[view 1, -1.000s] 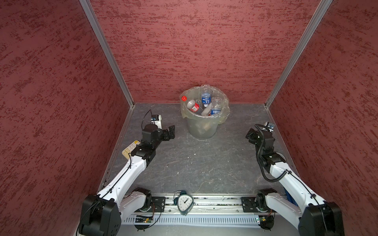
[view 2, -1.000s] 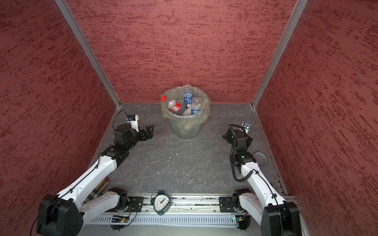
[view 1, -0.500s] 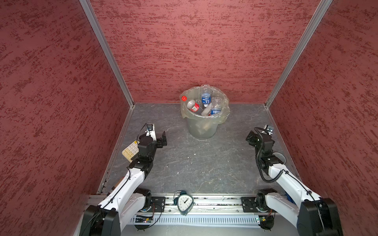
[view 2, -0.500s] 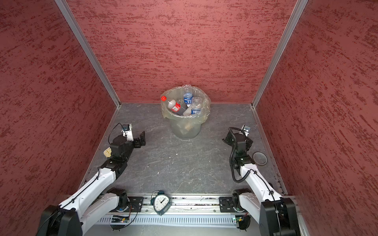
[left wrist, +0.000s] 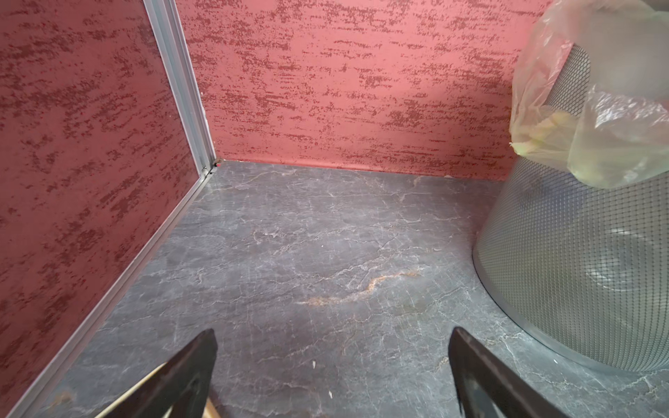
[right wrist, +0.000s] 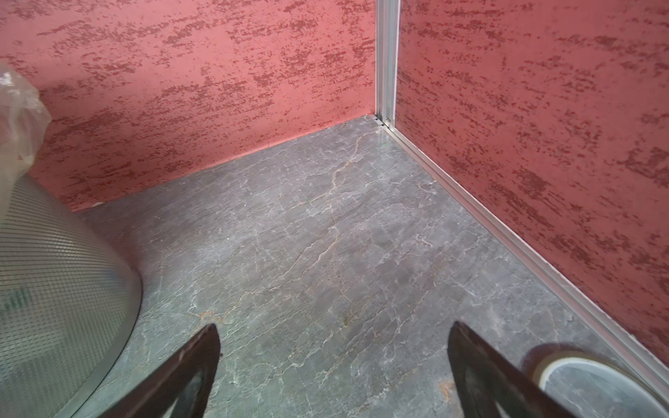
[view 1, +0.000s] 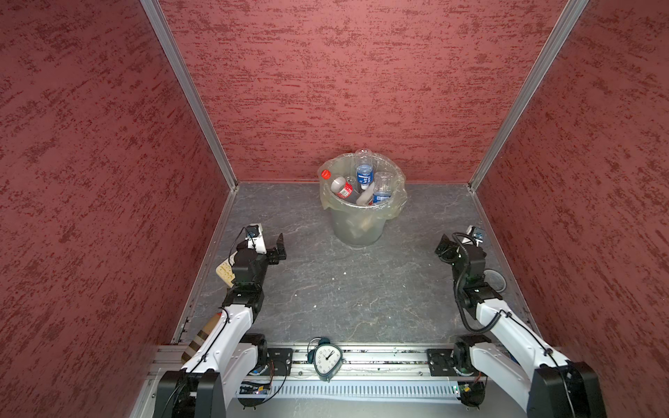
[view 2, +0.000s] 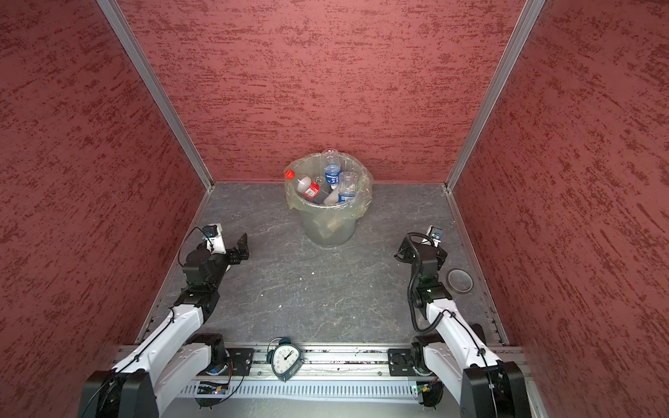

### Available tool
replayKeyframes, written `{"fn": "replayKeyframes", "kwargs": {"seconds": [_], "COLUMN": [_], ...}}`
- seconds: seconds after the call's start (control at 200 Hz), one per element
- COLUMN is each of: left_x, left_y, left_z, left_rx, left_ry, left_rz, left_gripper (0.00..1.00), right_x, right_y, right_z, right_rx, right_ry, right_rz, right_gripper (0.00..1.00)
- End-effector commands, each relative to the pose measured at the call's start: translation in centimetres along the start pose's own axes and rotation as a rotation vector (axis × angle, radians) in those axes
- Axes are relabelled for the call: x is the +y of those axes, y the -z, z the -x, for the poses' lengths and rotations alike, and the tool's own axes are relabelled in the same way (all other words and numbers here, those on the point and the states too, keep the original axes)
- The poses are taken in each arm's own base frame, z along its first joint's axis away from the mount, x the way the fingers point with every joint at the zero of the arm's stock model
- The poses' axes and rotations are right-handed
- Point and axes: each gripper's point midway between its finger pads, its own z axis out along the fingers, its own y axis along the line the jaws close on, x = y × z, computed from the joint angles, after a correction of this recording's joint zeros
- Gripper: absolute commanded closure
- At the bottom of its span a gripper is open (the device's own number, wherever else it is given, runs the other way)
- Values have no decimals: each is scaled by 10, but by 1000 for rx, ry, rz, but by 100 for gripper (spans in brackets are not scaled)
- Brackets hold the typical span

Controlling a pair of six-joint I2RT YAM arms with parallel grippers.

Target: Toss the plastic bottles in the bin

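The bin [view 1: 358, 220] [view 2: 327, 226], a grey-green bucket with a yellowish bag over its rim, stands at the back centre. Several clear plastic bottles sit inside it: a red-capped one [view 1: 340, 186] [view 2: 307, 186] leaning on the rim, and two blue-labelled ones [view 1: 364, 172] [view 1: 382, 188]. Every bottle I see is in the bin. My left gripper [view 1: 269, 246] [left wrist: 333, 336] hovers open over bare floor, left of the bin [left wrist: 579, 253]. My right gripper [view 1: 454, 244] [right wrist: 333, 333] is open too, right of the bin [right wrist: 54, 271]. Both are empty.
A cream calculator [view 1: 226, 271] lies under the left arm by the left wall. A teal alarm clock [view 1: 327, 358] [view 2: 286, 360] stands on the front rail. A tape roll [view 1: 494, 280] [right wrist: 593, 387] lies by the right wall. Red walls close three sides.
My left arm has drawn back from the bin toward the front left, its gripper still open. The right arm has pulled back slightly. The bottles in the bin have not moved.
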Motion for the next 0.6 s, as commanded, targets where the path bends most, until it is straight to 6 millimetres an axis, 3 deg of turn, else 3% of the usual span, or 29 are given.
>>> {"fn": "replayKeyframes", "kwargs": {"seconds": [0.0,0.205,0.426,0.596], "left_x": [-9,-22,-25,-31], "left_y": [-9,-33,-40,-52], "left_z": [2,-9,-15,-34], "left_rx": [-42,-36,-40,5], "left_ry": [-2,-20,-45,-52], "left_rz": [-80,-179,-218,-266], "left_gripper": [1,1,1,1], "right_x": [11,19,21,14], "right_y": [2,7,9,5], "right_z": [16,22,26,27], "right_rx": [-56,-73,-104,-140], "right_ry": [-16,-34,-23,-4], "right_rz": [61,111,128,88], "right_gripper": [2,1,1,1]}}
